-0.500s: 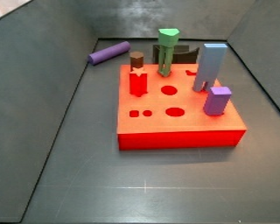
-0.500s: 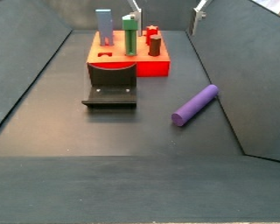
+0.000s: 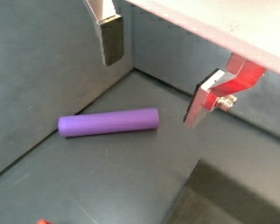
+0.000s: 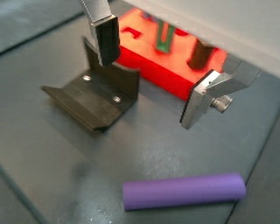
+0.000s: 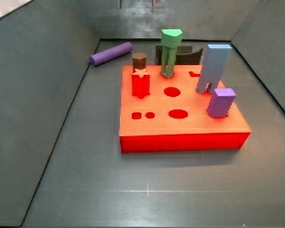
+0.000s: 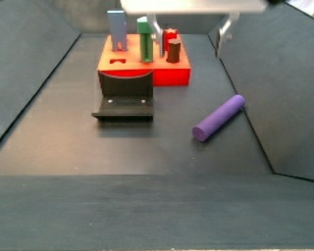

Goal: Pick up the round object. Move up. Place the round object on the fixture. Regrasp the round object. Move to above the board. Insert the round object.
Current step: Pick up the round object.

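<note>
Progress: 0 of 6 steps done, we judge | smooth purple cylinder peg [image 3: 108, 122] lies flat on the dark floor, near the wall, apart from the red-orange holed board [image 5: 181, 107] | gripper [image 3: 154, 74] above peg, fingers wide apart, holding nothing | dark cradle fixture [image 6: 125, 98] bare.

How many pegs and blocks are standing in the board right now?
5 on the board: green peg, brown peg, red piece, grey-blue block, lilac block. Others may hide behind. The open gripper hovers empty above the floor.
</note>
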